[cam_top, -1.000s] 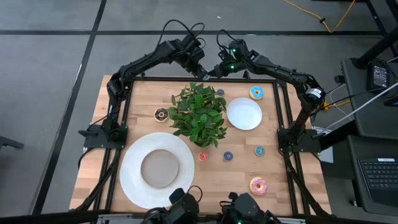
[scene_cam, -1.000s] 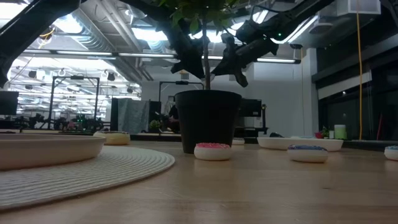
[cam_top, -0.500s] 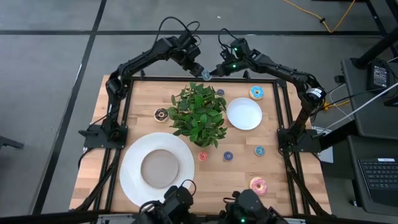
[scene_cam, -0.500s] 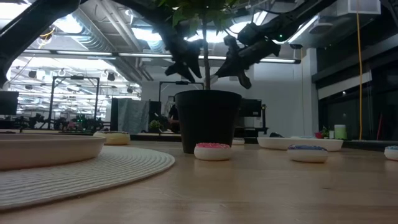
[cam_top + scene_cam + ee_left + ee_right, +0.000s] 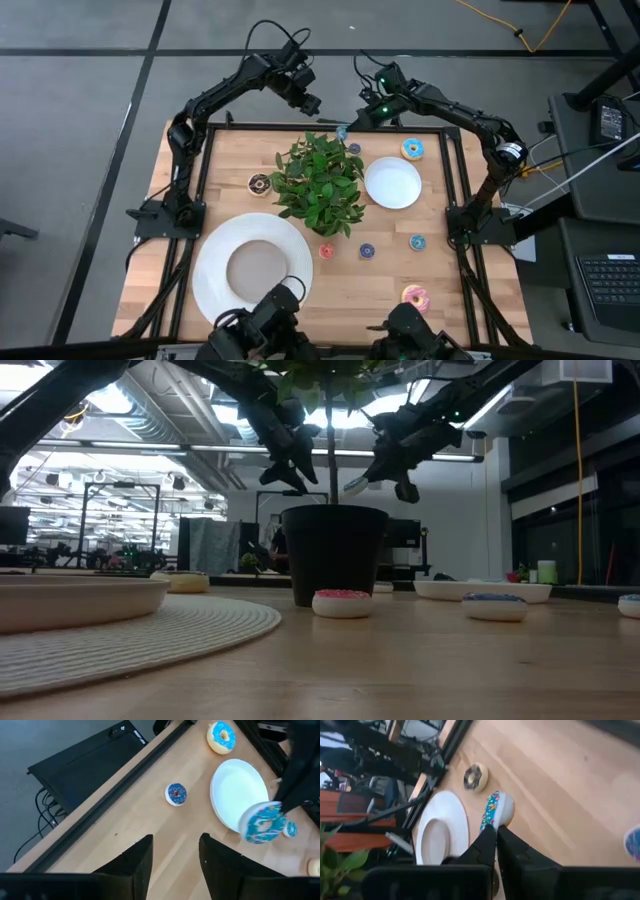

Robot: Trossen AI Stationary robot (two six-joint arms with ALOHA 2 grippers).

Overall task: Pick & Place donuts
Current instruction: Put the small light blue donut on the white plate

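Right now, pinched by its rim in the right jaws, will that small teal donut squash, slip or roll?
Probably stiff: the teal donut shows an undistorted ring shape in the right gripper. Likely light, since a rim pinch alone carries it. Held on edge, it may pivot, and could roll if released so.

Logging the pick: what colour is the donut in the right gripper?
Teal donut with sprinkles, clearest in left wrist view.

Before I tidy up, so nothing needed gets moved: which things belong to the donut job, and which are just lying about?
Job: teal donut, held in right tool; light-blue donut; chocolate donut; pink donut; tiny red donut; small plate.
Lying about: potted plant; large plate.
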